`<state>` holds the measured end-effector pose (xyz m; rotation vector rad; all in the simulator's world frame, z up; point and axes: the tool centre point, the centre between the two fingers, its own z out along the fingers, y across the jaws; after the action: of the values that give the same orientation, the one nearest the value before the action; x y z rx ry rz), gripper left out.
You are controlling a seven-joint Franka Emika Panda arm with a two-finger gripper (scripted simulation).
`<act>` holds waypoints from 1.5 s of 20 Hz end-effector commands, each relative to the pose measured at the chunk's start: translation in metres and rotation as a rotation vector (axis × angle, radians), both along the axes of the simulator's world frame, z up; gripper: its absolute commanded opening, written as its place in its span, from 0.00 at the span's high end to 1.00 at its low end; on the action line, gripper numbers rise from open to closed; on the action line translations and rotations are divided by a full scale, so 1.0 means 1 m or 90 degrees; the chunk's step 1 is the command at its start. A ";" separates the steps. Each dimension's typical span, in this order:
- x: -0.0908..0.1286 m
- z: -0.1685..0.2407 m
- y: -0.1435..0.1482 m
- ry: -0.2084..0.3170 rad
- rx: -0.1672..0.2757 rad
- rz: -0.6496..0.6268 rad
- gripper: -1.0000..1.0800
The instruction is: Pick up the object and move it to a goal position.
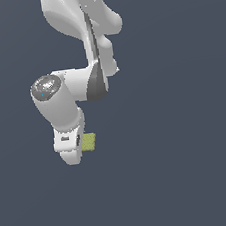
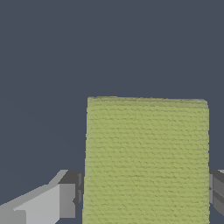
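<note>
We've got the gripper (image 2: 146, 192) with a finger against each side edge of the yellow-green pad (image 2: 146, 159), seemingly pinching it — light, stiff, textured, likely grips well there.

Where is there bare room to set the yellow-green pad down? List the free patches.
Nearly everywhere. The dark surface is bare to the exterior view's right of the yellow-green pad, below it, and along the exterior view's left edge. Crowding exists only around the gripper and the white arm above it, whose fingers flank the pad.
</note>
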<state>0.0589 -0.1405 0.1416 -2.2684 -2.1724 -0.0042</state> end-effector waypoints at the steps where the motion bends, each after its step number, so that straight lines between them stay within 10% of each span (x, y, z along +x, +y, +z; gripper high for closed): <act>1: 0.008 0.024 -0.012 -0.001 0.000 0.000 1.00; 30: 0.057 0.153 -0.082 0.001 -0.001 -0.001 1.00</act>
<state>0.1149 -0.2211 0.2916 -2.2694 -2.1702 0.0006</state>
